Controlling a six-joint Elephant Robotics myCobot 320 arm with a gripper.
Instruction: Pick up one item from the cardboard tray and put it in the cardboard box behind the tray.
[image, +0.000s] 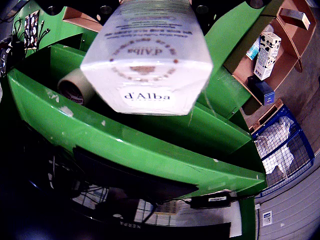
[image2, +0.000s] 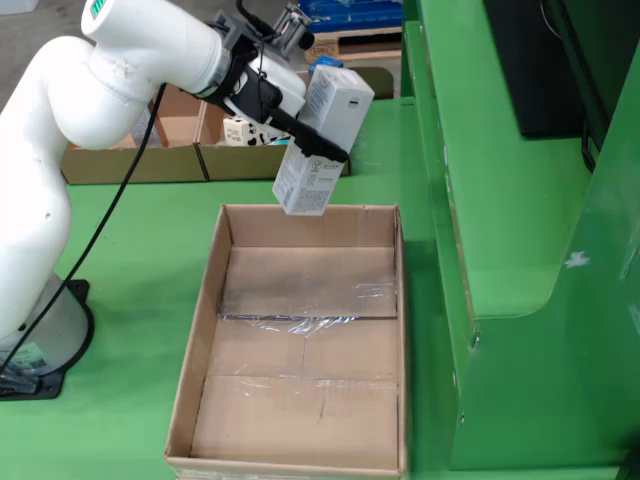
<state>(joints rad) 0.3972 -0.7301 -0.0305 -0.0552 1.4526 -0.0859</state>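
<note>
Black gripper (image2: 312, 145) clamped on white rectangular d'Alba carton (image2: 305, 180), hanging above far edge of open brown cardboard box (image2: 215, 290), green table (image2: 130, 290) beneath

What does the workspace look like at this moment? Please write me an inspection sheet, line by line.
Surface: green table, no spills seen.
Job's things: white d'Alba carton held in the air above the far edge of the large cardboard box; that box holds nothing, only tape on its floor. Cardboard tray farther back, with small items.
Clutter: tape roll in the green channel, seen from the pincer camera.
Grippers: pincer shut on the carton.
Cables: black cable hanging from the arm toward its base.
Surroundings: green machine frame on the right of the fixed view; blue wire basket.
</note>
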